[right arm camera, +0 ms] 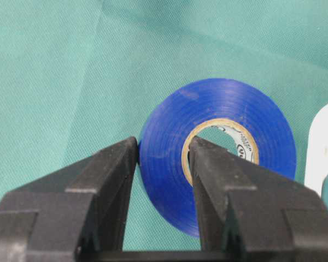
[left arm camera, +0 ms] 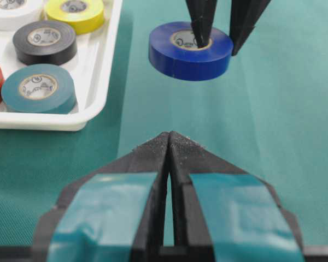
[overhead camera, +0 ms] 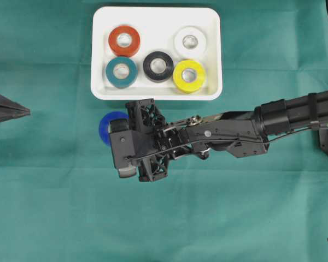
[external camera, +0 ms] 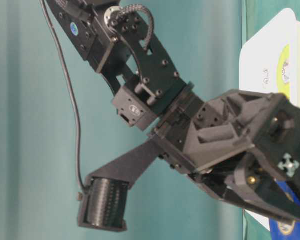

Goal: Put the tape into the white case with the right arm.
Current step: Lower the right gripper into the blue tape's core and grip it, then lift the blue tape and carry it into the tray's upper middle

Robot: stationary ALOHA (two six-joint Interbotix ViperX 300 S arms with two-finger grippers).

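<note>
Green cloth [overhead camera: 54, 207]: right pincer [right arm camera: 163, 155] clamps blue tape [right arm camera: 229, 109] beside white case [overhead camera: 156, 93] rim

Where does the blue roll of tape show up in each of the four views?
Overhead: blue roll of tape left of centre, just below the shallow white plastic case, partly under the right gripper.
Table-level: only a blue sliver at bottom right, under the gripper.
Left wrist: top centre, one finger in its core.
Right wrist: centre, wall pinched between the fingers.
Shared landmark: the white case.
</note>
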